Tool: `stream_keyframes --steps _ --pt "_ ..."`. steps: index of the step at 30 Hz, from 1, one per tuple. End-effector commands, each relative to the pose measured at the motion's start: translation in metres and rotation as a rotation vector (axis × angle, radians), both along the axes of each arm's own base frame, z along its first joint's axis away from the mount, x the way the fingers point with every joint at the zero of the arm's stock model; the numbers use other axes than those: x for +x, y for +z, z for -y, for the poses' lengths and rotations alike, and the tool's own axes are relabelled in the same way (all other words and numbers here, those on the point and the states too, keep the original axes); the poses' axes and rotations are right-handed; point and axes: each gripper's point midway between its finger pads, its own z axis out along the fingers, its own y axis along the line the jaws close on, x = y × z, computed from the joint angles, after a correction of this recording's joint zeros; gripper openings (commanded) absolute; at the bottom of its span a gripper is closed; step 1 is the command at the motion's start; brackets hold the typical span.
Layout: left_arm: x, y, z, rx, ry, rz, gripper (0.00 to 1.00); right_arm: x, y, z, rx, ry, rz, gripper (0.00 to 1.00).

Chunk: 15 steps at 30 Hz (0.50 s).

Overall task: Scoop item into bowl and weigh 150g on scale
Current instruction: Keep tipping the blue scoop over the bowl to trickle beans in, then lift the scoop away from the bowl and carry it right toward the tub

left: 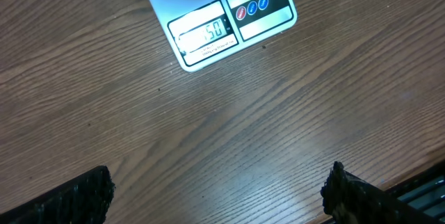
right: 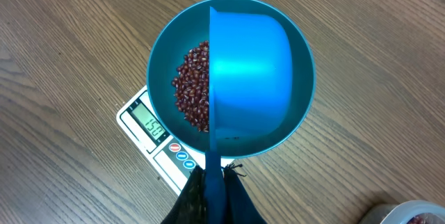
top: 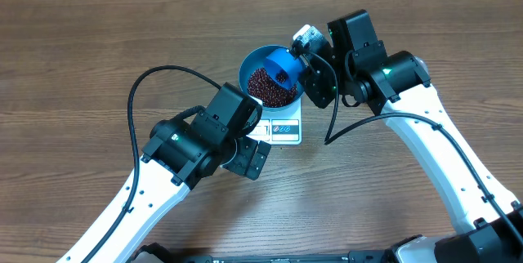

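The blue bowl [right: 158, 78] stands on the white scale [right: 149, 123] and holds a heap of red-brown beans [right: 193, 95]. My right gripper [right: 214, 182] is shut on the handle of a blue scoop [right: 250, 78], which is turned on its side over the bowl's right half. Overhead, the bowl [top: 249, 71] with its beans [top: 265, 87] sits at the table's middle, the right gripper [top: 309, 57] just to its right. My left gripper [left: 219, 193] hovers open over bare wood, short of the scale's display [left: 205, 35]. Its fingers [left: 76, 196] hold nothing.
A clear tub's rim [right: 417, 213] with some beans shows at the lower right corner of the right wrist view. The left arm [top: 196, 140] lies close to the scale's front left, its black cable [top: 143, 91] looping over the table.
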Motion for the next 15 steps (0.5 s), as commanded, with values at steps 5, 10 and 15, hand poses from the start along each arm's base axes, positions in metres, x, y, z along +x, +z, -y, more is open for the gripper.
stream_keyframes --steps 5,10,15 --pt "0.0 0.008 0.0 -0.027 0.016 0.014 1.0 0.004 0.011 -0.003 0.07 -0.043 -0.015 0.04" --pt "0.0 0.008 0.0 -0.027 0.016 0.014 0.99 -0.003 0.02 -0.005 0.262 -0.01 -0.131 0.04" --pt "0.0 0.008 0.0 -0.027 0.016 0.014 1.0 0.0 0.029 0.014 0.555 -0.023 -0.302 0.04"
